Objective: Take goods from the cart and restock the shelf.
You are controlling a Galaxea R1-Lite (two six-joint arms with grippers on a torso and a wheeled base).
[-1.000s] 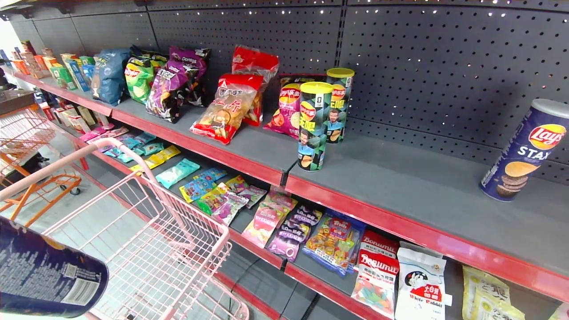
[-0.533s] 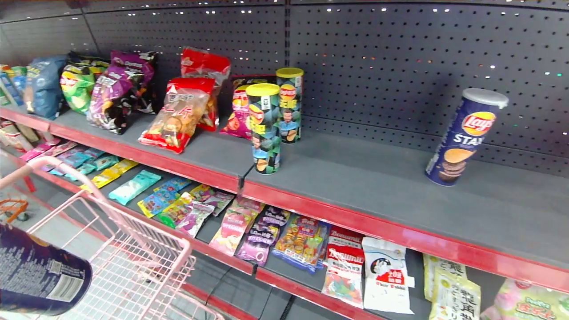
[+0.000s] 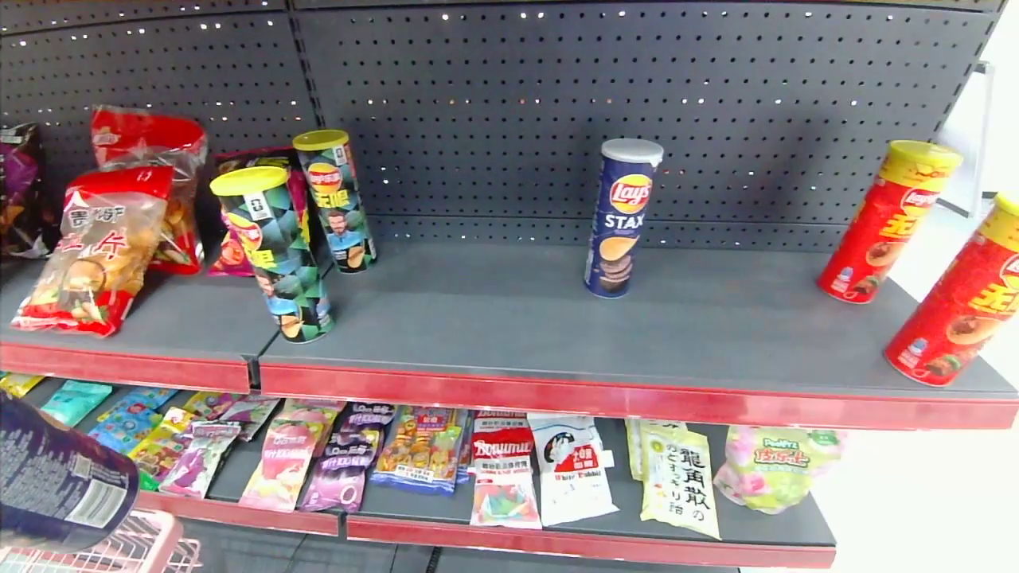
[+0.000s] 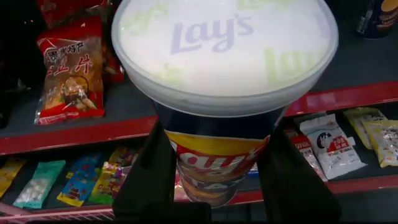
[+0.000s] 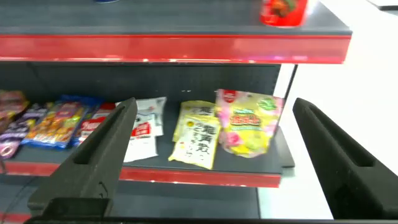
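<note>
Camera swung from cart (image 3: 151, 541) toward shelf (image 3: 509, 318); left gripper (image 4: 217, 177) jaws clench blue can (image 4: 224, 50), ready to join its shelved twin (image 3: 621, 215); right gripper (image 5: 211, 155) jaws released, empty.

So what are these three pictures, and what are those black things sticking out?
They come from a robot with two arms that restocks shop shelves. The big picture is from a camera on its head, looking at the shelf. The other two are from cameras on its wrists; the black things are its gripper fingers. The left gripper holds a blue can, lid toward the camera. The right gripper is open and empty. On the shelf stand a matching can, two red cans, two green cans and red bags. Sweet packets lie on the shelf below.
</note>
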